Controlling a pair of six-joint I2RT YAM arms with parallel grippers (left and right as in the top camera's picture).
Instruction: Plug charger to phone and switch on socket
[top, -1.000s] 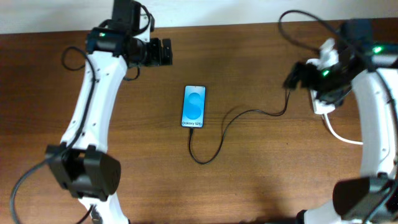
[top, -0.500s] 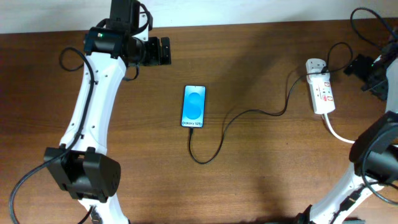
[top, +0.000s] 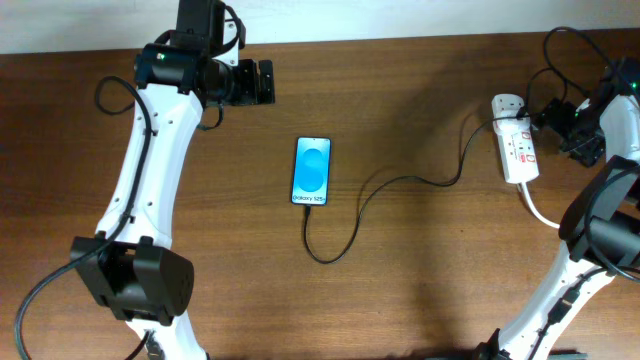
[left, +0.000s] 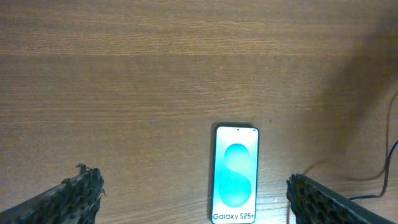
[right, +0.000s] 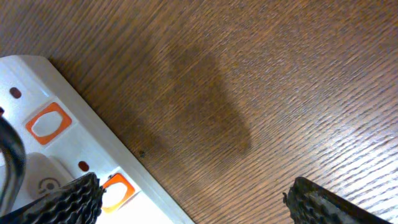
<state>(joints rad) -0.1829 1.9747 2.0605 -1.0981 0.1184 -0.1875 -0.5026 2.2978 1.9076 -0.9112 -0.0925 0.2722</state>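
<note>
White power strip (top: 515, 150) at the right edge has your right gripper (top: 565, 125) back beside it, fingers spread and empty; charger's (top: 400, 183) in the Galaxy phone (top: 312, 171), so the switch (right: 46, 122) looks next.

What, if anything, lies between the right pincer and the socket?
Nothing visible does. The right pincer hangs open at the edge of the socket, over bare table; the charger cable leaves from the socket's far side.
</note>
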